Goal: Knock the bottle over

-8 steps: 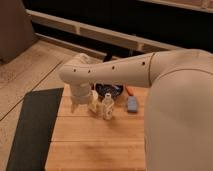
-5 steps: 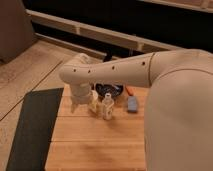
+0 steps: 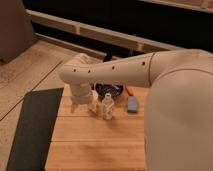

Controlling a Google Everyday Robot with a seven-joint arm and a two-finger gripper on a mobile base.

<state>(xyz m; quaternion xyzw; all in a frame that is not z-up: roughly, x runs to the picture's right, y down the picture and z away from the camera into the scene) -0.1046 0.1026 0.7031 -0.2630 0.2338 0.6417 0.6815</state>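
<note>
The bottle (image 3: 107, 107) is small and slim, with a white cap and a pale translucent body. It stands upright on the wooden table (image 3: 95, 142), near the middle of its far half. My gripper (image 3: 81, 104) hangs below the white wrist just left of the bottle, well above the table top. A short pale cup-like thing (image 3: 93, 103) sits between the gripper and the bottle and close to the bottle. My large white arm (image 3: 150, 75) reaches in from the right, above the table's far edge.
A flat blue block (image 3: 132, 103) lies right of the bottle. A dark round dish (image 3: 108, 90) and a small orange thing (image 3: 129, 90) sit behind them. A dark mat (image 3: 30, 125) lies on the floor left of the table. A wall ledge runs behind.
</note>
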